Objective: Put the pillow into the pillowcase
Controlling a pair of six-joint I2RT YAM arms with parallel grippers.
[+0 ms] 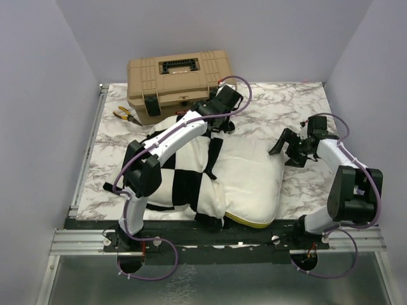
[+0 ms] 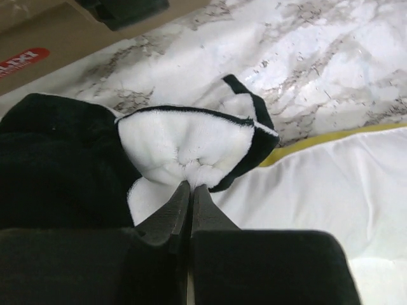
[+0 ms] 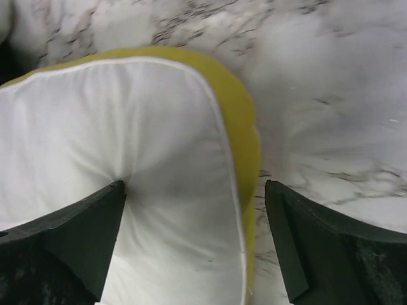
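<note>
Left gripper (image 2: 189, 184) clenched on a far hem fold of the pillowcase (image 2: 184, 143), likely holding its mouth up, while right gripper (image 3: 195, 187), jaws wide, straddles the far-right yellow-edged corner of the pillow (image 1: 251, 181), mid-table, left end seemingly sleeved.

Robot-laboratory work cell. A white, grey-veined marble-patterned surface (image 1: 286, 108) is boxed in by plain pale-lilac walls (image 1: 38, 95) and edged with extruded aluminium rails (image 1: 82, 241), to which two white-and-black robot arms (image 1: 172, 136) are bolted. A tan plastic toolbox (image 1: 178, 82) and yellow-handled pliers (image 1: 127, 115) lie beyond the left fingers (image 2: 172, 216).
</note>
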